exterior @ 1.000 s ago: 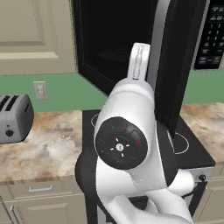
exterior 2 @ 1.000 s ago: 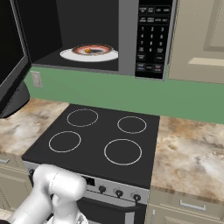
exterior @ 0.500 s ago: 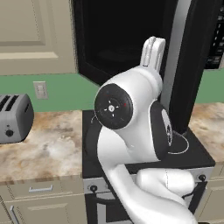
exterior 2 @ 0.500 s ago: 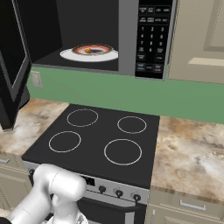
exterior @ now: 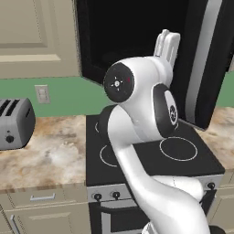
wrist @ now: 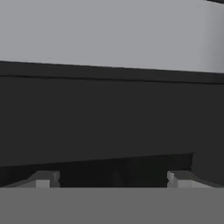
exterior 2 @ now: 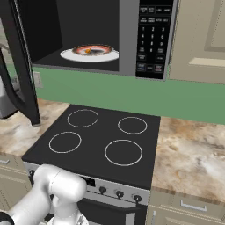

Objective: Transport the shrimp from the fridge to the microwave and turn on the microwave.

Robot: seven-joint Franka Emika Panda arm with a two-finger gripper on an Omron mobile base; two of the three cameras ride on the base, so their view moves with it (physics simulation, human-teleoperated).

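Shrimp point(exterior 2: 88, 51) inside open microwave point(exterior 2: 132, 39)

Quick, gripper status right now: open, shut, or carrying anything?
Gripper: open, fingertips spread wide, nothing between them, facing a dark panel close up.
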